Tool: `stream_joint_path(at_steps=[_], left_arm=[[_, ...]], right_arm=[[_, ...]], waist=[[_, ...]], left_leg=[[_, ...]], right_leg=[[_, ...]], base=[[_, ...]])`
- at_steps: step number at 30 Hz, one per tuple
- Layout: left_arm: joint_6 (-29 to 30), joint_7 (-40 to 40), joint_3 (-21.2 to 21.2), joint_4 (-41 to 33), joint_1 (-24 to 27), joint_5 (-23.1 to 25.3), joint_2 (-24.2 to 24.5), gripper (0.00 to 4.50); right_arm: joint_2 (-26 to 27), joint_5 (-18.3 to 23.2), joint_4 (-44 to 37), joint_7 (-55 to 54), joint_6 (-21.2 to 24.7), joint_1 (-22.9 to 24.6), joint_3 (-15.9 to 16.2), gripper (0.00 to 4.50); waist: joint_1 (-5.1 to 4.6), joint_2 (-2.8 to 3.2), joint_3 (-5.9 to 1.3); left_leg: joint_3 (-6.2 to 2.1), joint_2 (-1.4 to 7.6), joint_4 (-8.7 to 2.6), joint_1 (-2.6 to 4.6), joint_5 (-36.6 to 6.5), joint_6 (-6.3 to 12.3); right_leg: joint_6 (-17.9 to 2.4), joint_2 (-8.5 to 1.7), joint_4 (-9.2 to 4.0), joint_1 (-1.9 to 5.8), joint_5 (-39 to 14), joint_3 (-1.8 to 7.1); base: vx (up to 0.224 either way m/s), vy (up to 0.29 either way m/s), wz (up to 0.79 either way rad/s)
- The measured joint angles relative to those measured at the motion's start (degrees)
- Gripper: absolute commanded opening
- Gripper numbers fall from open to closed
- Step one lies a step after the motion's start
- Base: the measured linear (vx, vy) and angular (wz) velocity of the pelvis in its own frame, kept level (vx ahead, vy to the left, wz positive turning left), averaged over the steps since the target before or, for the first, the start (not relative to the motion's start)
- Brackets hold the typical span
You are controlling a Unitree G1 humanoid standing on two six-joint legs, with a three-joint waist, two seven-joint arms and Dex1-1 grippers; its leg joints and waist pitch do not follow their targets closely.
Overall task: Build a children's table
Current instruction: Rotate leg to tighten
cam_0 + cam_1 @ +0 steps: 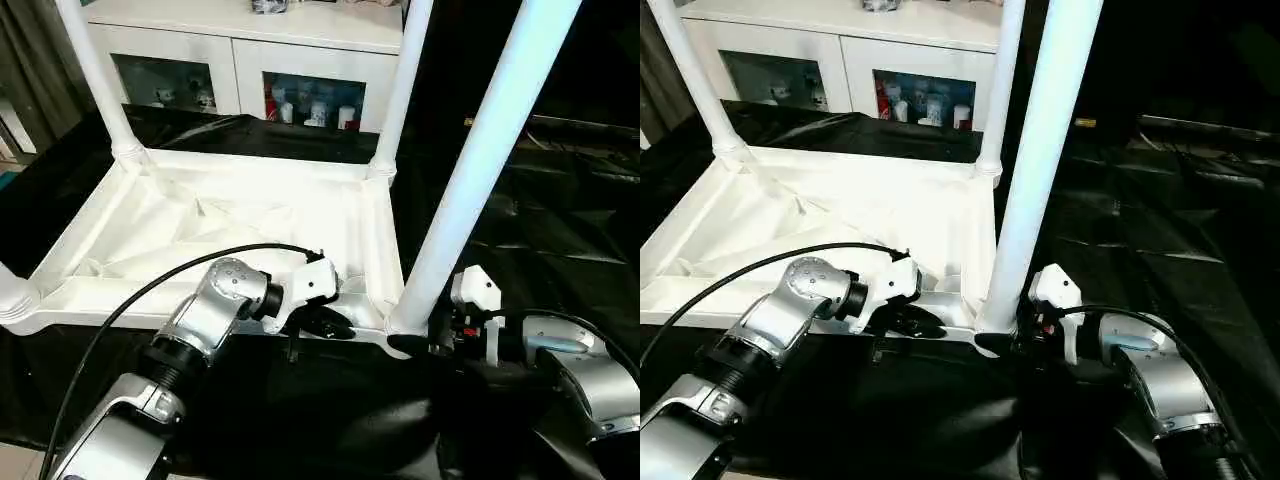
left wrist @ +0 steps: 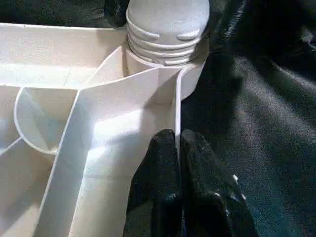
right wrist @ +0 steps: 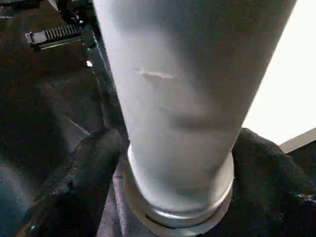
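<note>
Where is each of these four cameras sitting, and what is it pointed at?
Left eye view: on the head, looking down at the upturned table; both silver forearms show.
Right eye view: beside it on the head, same scene shifted a little.
Left wrist view: on the left arm, looking along the shut left tool, which pinches the table's edge wall below a leg socket.
Right wrist view: on the right arm, close on the near leg between the right tool's black fingers.
Shared: that near leg appears in all four views.
</note>
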Motion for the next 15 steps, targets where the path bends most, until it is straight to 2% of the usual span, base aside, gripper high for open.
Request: stream_joint_path(at_steps=[2,6,15], left_arm=[[0.1,0.0,0.0,-0.2,0.1,0.0,0.1,0.0],[0.3,0.0,0.0,-0.4,0.2,0.0,0.2,0.0],[1.7,1.4,0.5,-0.4,0.2,0.1,0.0,0.0]], right_arm=[[0.0,0.0,0.2,0.0,0.0,-0.1,0.0,3.1],[0.0,0.0,0.5,0.0,0.0,-0.3,0.0,2.81],[1.9,0.0,1.4,-2.8,-0.3,0.0,-0.6,2.69]], waist=[[0.0,0.0,0.0],[-0.02,-0.03,0.02],[-0.28,-0.22,-0.01]], left_leg=[[0.0,0.0,0.0,0.0,0.0,0.01],[0.0,0.01,0.03,0.01,0.0,0.01],[0.0,0.01,0.17,0.08,0.0,0.0]], right_leg=[[0.0,0.0,0.01,0.0,0.0,0.0],[0.0,0.0,0.05,0.0,0.0,0.0],[0.0,0.0,0.28,0.01,0.0,0.06]], base=[[0.0,0.0,0.0],[0.0,0.0,0.0],[0.0,0.0,0.0]])
